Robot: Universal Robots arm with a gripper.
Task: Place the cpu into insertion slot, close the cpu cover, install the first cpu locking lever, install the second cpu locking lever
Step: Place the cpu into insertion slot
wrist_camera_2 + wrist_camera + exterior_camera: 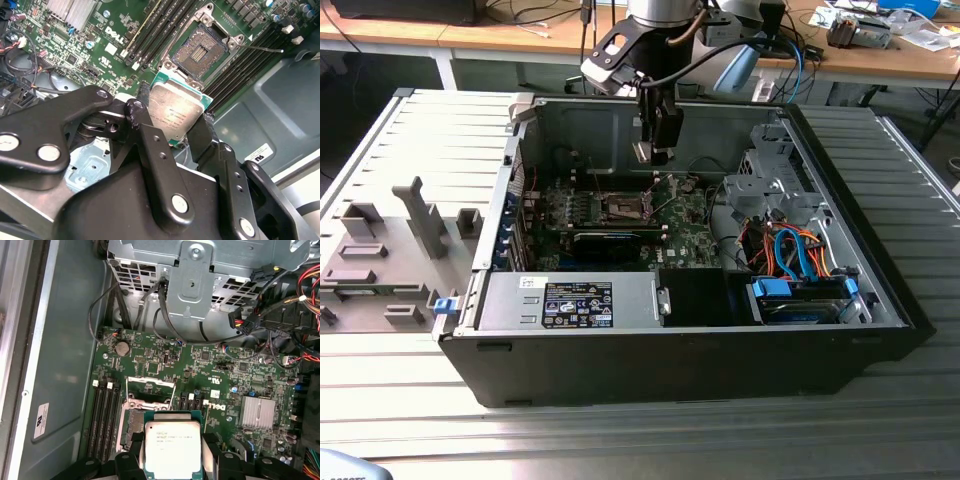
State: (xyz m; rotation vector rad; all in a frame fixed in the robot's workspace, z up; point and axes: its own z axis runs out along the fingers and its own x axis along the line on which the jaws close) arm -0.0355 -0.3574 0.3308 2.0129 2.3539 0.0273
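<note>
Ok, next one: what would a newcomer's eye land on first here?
The cpu, silvery top up, pinched between the gripper's black fingers, in both wrist views. Just beyond it the empty socket lies open on the green motherboard, inside the opened computer case.

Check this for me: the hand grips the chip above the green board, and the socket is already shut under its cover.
Not quite. The hand does grip the chip above the green board, but the socket is not shut: the second wrist view shows it open, its contacts bare.
</note>
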